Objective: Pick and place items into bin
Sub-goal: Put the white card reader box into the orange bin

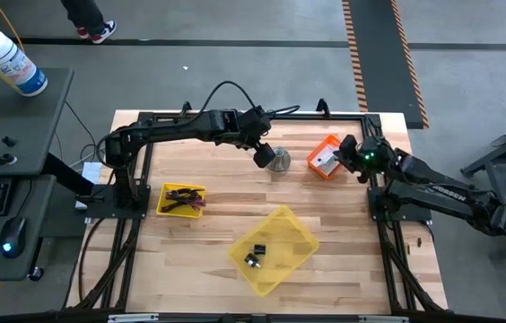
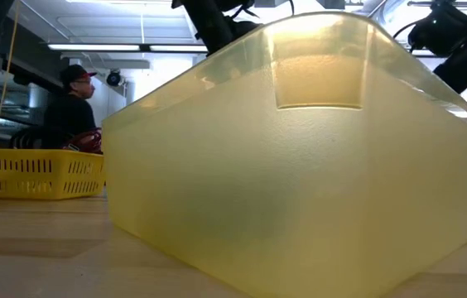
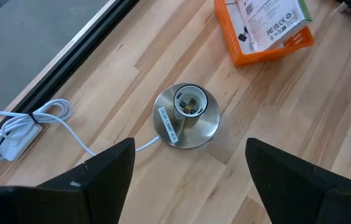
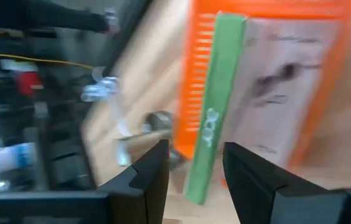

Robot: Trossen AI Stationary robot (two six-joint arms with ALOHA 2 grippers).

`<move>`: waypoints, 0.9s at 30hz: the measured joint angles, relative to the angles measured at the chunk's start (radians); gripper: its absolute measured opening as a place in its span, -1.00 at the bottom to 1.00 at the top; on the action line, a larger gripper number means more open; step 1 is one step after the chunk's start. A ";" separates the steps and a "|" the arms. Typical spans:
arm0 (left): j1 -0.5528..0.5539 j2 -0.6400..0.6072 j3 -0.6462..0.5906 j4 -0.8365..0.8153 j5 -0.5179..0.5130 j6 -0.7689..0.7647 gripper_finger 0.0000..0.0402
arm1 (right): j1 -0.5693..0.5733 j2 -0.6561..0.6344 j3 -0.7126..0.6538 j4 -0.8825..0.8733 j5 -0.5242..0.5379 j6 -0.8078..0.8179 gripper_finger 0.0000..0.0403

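My left gripper [image 1: 262, 156] hangs open over the table's far middle, its fingers [image 3: 101, 171] well above the silver cone-shaped piece [image 3: 185, 116] without touching it. That piece stands on its wide base. My right gripper [image 1: 346, 151] is open at the orange basket [image 1: 324, 158]. The basket holds a white printed card box with a green edge [image 4: 211, 106], and that edge runs down between my right fingers [image 4: 152, 171]. Touch there cannot be told. The yellow bin [image 1: 302, 230] sits near the middle with black items [image 1: 255, 255] inside.
A small yellow basket [image 1: 182, 199] with dark and purple pieces stands at the table's left. A white cable [image 3: 23, 124] trails from the silver piece. The bin's wall [image 2: 300, 165] fills the low view, and a person [image 2: 72, 108] stands beyond the table. Bare wood lies between the baskets.
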 joint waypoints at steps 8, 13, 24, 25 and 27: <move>0.000 0.000 0.000 0.026 0.000 0.000 0.46 | -0.002 -0.007 0.098 -0.277 -0.003 -0.040 -0.28; 0.000 0.000 0.000 0.045 0.000 0.000 0.46 | -0.002 -0.009 0.099 -0.254 0.004 -0.041 -0.27; 0.000 0.000 0.000 0.043 0.000 0.000 0.46 | -0.002 0.031 0.032 -0.218 0.016 -0.036 -0.27; 0.000 0.000 0.000 0.043 0.000 0.000 0.46 | -0.002 0.036 0.025 -0.204 0.016 -0.035 -0.27; 0.000 0.000 0.000 0.043 0.000 0.000 0.46 | -0.002 0.043 0.017 -0.171 0.018 -0.034 -0.27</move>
